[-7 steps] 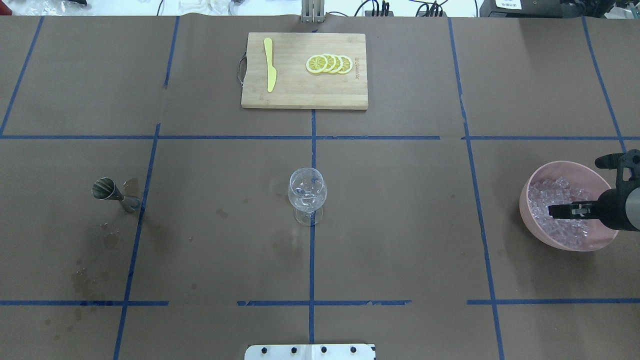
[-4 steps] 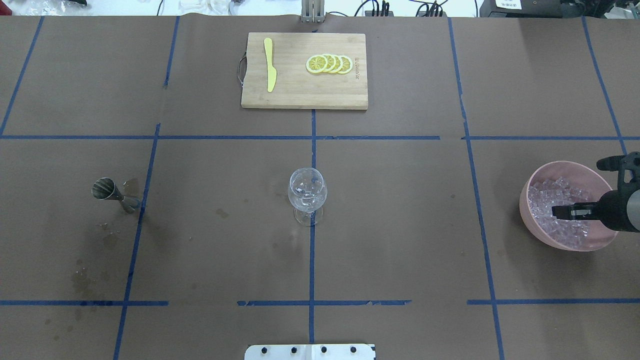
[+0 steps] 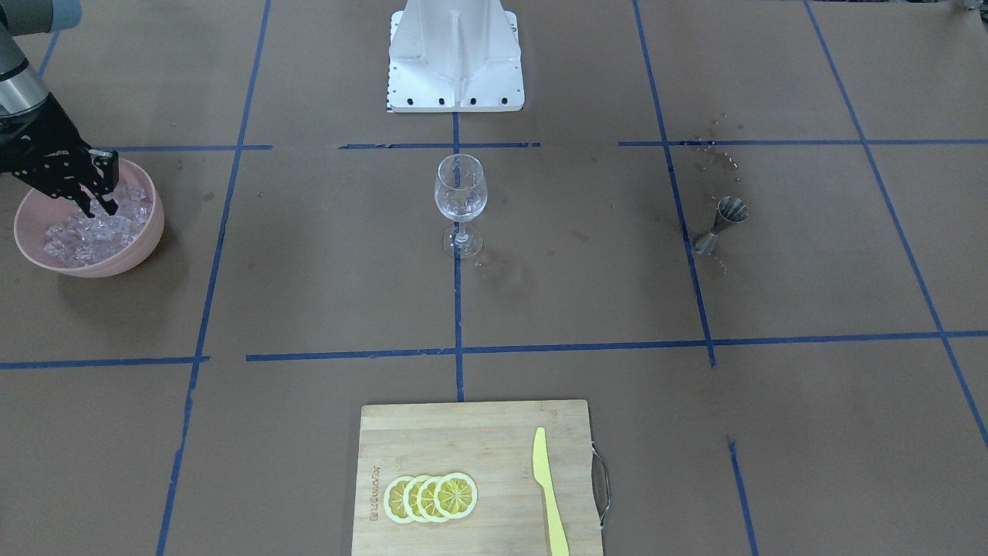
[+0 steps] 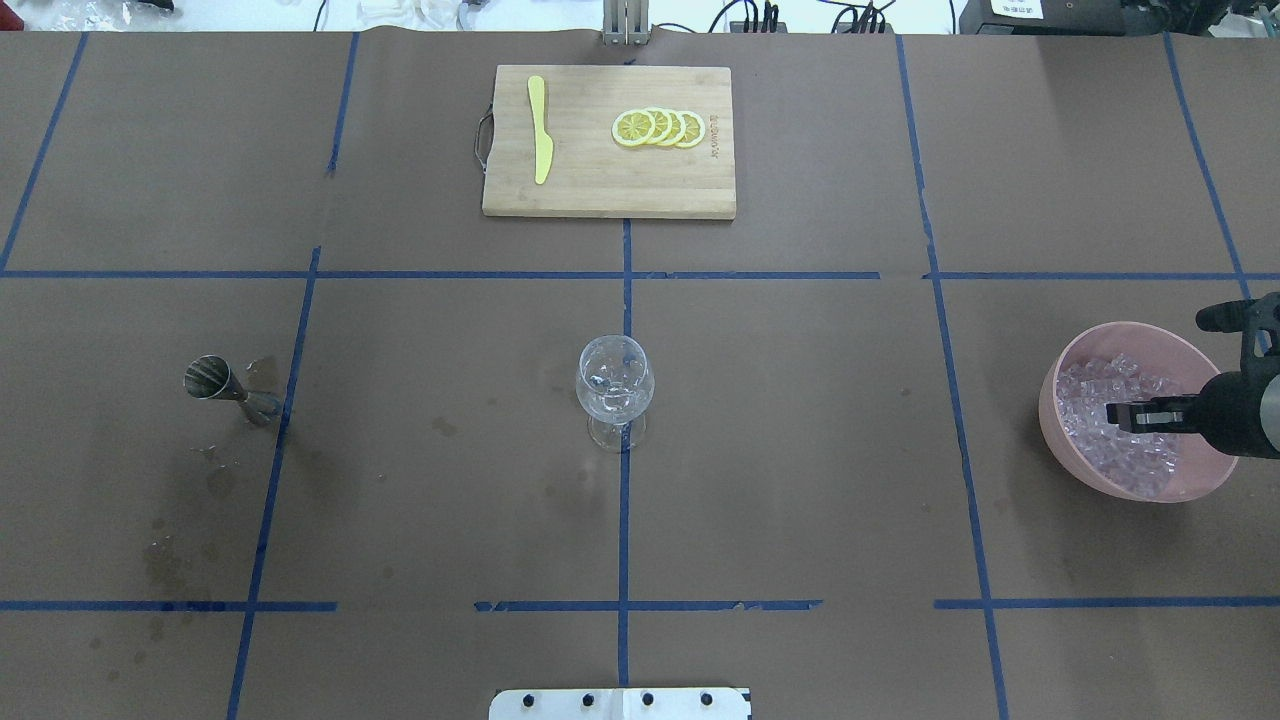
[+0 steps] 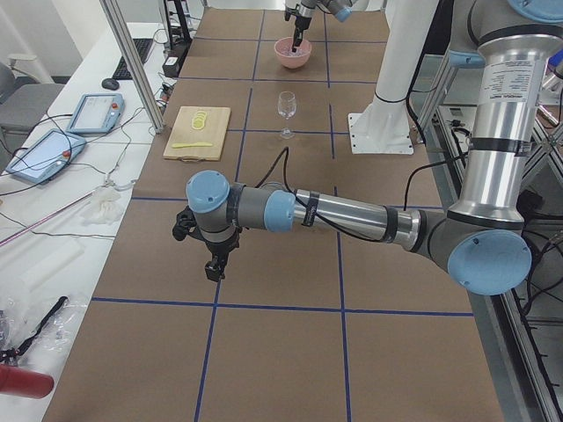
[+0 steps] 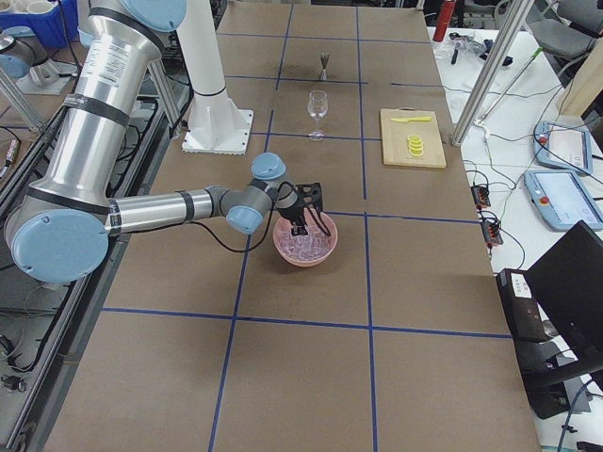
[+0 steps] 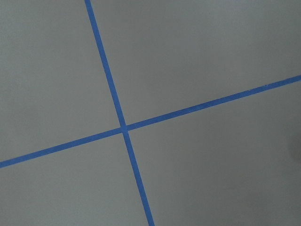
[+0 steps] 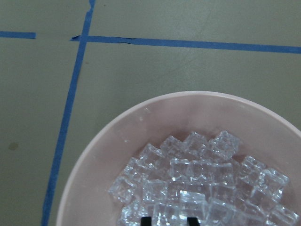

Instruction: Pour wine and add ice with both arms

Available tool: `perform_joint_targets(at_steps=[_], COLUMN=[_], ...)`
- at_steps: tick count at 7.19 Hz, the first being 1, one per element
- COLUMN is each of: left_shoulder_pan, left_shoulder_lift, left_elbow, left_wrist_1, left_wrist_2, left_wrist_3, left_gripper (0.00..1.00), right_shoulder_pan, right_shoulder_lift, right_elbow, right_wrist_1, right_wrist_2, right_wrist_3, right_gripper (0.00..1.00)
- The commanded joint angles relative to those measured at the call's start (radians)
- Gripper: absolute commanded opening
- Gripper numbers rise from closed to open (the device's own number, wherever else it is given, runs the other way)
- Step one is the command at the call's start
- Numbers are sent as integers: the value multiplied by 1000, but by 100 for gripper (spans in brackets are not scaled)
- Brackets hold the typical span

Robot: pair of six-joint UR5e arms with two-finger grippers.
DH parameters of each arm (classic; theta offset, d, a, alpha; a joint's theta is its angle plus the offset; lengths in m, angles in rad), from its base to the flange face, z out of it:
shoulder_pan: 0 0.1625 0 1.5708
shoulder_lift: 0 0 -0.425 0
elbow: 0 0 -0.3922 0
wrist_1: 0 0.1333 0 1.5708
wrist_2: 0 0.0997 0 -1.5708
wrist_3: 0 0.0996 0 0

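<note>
We noted the right tool dipped in the ice near the bench's right edge. Its jaws were parted, seemingly to straddle a chunk. The left tool was empty, but we could not tell the state of its jaws.

The pink bowl and the right gripper run off the right wrist view's lower edge. The left gripper, centre-left in the left-side view, is too small to judge its jaws.
</note>
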Motion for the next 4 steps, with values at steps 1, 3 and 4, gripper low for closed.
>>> perform_joint_targets(at_steps=[1,3,4], left_shoulder_pan=[0,5,3], left_shoulder_lift=[1,19,59], left_elbow=[-4,10,-5], left_wrist_1=[5,2,-9], left_wrist_2=[4,18,63], left_wrist_3=[0,5,67], left_gripper=[100,100,100], right_shoulder_pan=[31,36,34], right_shoulder_lift=[26,174,255], right_elbow=[86,130,152], right_wrist_1=[-94,-246,-358], right_wrist_2=[42,47,49], right_wrist_3=[-4,-3,-1], right_gripper=[0,0,0])
